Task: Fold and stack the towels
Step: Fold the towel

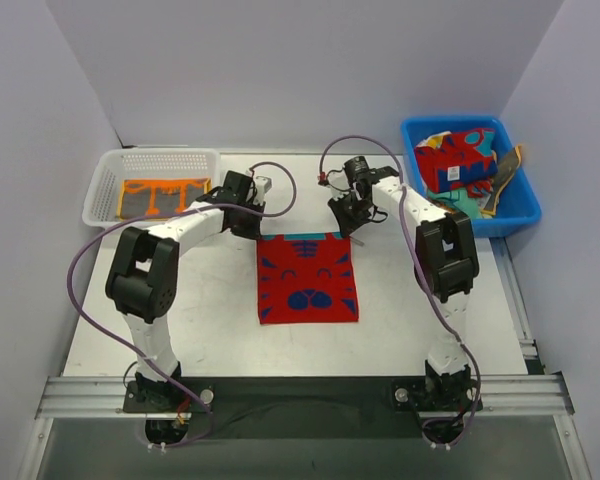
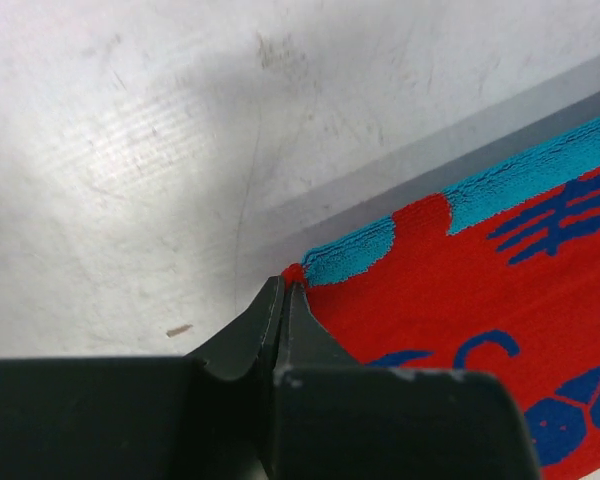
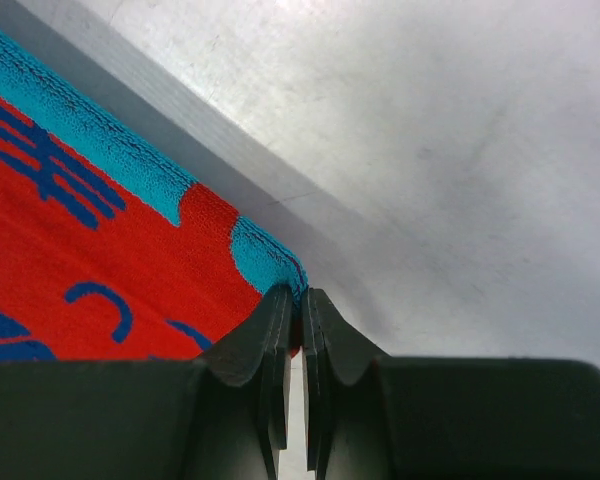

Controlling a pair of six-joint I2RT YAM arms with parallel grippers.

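A red towel [image 1: 308, 280] with blue shapes and a teal far edge lies spread flat in the middle of the table. My left gripper [image 1: 259, 233] is shut on its far left corner; in the left wrist view the gripper [image 2: 285, 287] pinches the red corner tip of the towel [image 2: 450, 290]. At the far right corner my right gripper [image 1: 349, 229] is shut on the cloth. The right wrist view shows that gripper [image 3: 300, 296] clamping the teal corner of the towel [image 3: 100, 250]. An orange towel [image 1: 162, 196] with dark marks lies in the white basket [image 1: 110, 172].
A blue bin [image 1: 520, 200] at the far right holds several crumpled towels, a red and blue one [image 1: 458, 158] on top. The white mesh basket stands at the far left. Purple cables loop from both arms. Grey walls close in the table.
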